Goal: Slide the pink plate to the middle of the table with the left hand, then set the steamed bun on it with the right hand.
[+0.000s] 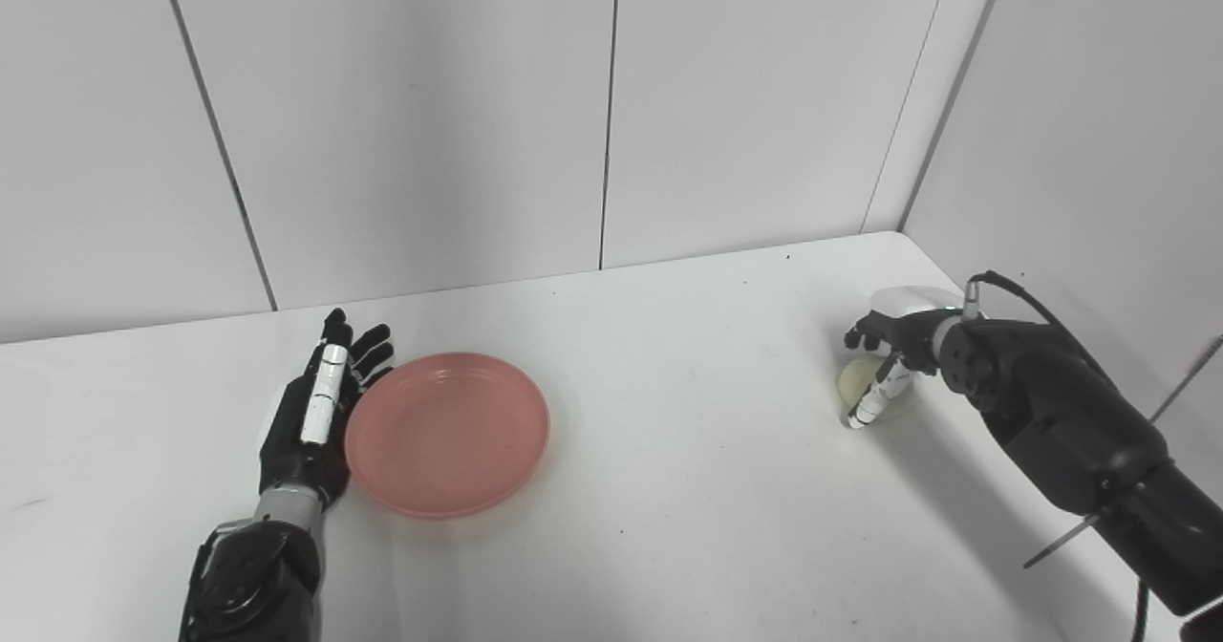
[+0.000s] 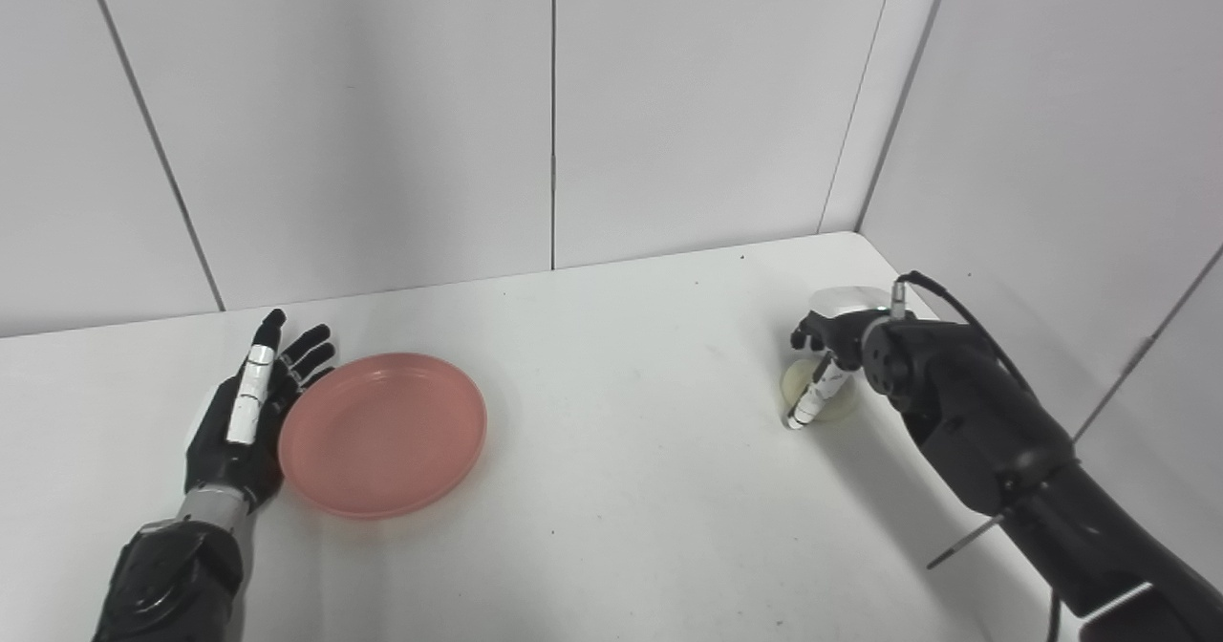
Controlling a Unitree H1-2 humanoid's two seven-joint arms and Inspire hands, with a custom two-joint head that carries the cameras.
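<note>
The pink plate [image 1: 447, 437] lies flat on the white table [image 1: 669, 508], left of the middle. My left hand [image 1: 315, 413] rests on the table against the plate's left rim, open, with its fingers straight and pointing away from me. At the far right, the pale steamed bun [image 1: 853, 379] sits on the table under my right hand [image 1: 893, 355]. That hand comes down over the bun, with its fingers curled on the far side and its thumb across the front. Most of the bun is hidden by the hand.
White wall panels stand behind the table and along its right side, forming a corner close to the right arm [image 1: 1070, 432]. A cable [image 1: 1027, 298] loops off the right wrist. The table stretches bare between the plate and the bun.
</note>
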